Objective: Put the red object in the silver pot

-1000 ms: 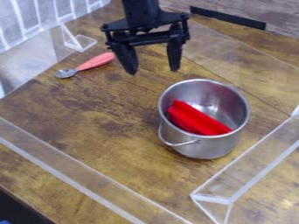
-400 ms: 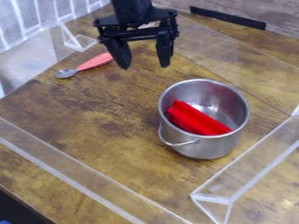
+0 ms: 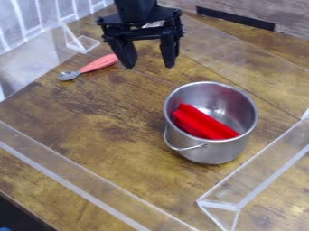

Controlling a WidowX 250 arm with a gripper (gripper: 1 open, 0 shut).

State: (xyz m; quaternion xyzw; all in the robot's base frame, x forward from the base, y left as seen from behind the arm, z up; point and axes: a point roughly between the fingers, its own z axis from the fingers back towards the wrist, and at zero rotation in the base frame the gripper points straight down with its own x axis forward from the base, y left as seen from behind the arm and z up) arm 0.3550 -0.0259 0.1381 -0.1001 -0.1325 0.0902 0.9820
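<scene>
Since the red object (image 3: 205, 121) already lies inside the silver pot (image 3: 211, 147), the job looks done; the gripper (image 3: 145, 60) hangs empty at the pot's eleven o'clock, jaws spread wide, nothing left but withdrawing.

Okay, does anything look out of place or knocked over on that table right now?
Nothing stands out. The red object lies inside the upright silver pot, the spoon lies flat on the table, and the open gripper holds nothing.
</scene>
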